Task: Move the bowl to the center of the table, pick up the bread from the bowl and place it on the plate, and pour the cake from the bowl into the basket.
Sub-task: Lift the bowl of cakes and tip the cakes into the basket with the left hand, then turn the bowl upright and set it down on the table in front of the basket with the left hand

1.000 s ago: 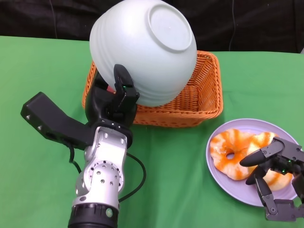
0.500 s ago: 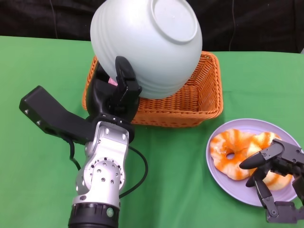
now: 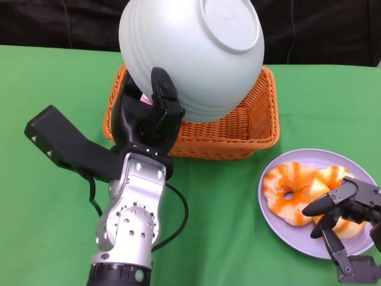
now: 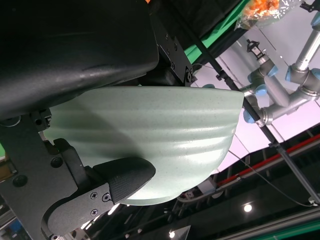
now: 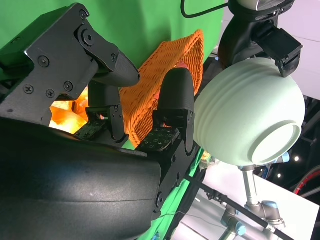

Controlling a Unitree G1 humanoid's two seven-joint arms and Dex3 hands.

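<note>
1. My left hand (image 3: pixel 146 122) grips the bowl (image 3: pixel 193 56) by its rim, tipped mouth-down over the basket (image 3: pixel 253 128) just beyond it.
2. My right hand (image 3: pixel 348 217) hovers empty, fingers apart, over the bread (image 3: pixel 294 185) on the plate (image 3: pixel 286 229).
3. I judge this the pouring step; whether the cake has dropped, I cannot tell. Next comes checking, then righting the bowl.

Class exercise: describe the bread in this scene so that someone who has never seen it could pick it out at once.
Start at the green table and find the lilac plate at its near right, in front of the orange wicker basket. The bread lies on that plate, beside the right hand. It is the only ring-shaped thing here, pale with orange streaks.
</note>
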